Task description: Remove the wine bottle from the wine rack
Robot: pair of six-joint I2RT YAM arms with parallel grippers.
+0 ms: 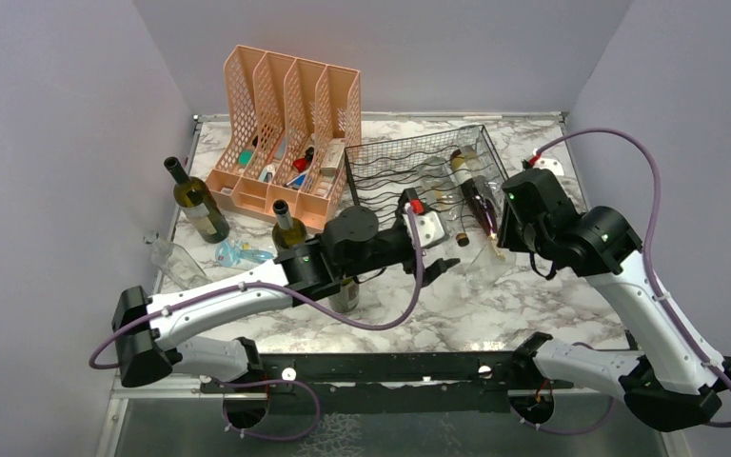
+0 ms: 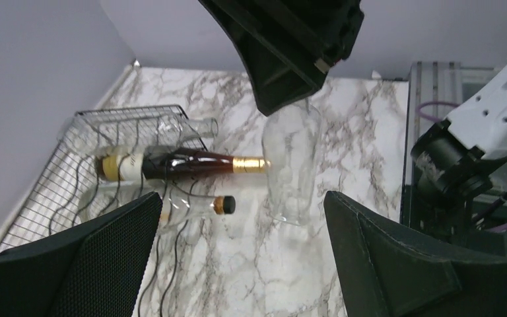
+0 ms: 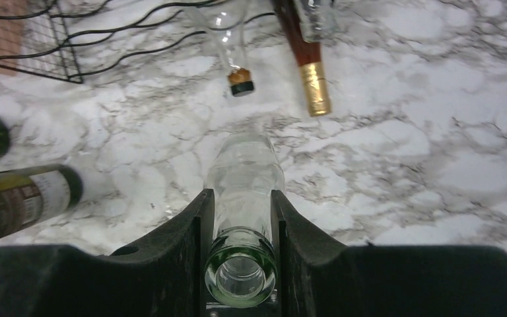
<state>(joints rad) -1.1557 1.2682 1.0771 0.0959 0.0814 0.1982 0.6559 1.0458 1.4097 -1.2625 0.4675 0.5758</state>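
The clear wine bottle (image 3: 244, 165) is off the wine rack (image 1: 409, 152), upright just in front of it, with the right claw (image 3: 241, 198) clamped round its neck. Looks like the set-down stage to me, so next it has to let go without tipping it. The left claw (image 2: 241, 205) hangs nearby, wide open and empty.

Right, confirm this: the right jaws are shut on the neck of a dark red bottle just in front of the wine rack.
Wrong on the bottle. The right jaws are shut on the neck of a clear glass bottle, just in front of the wine rack; the right wrist view shows it.
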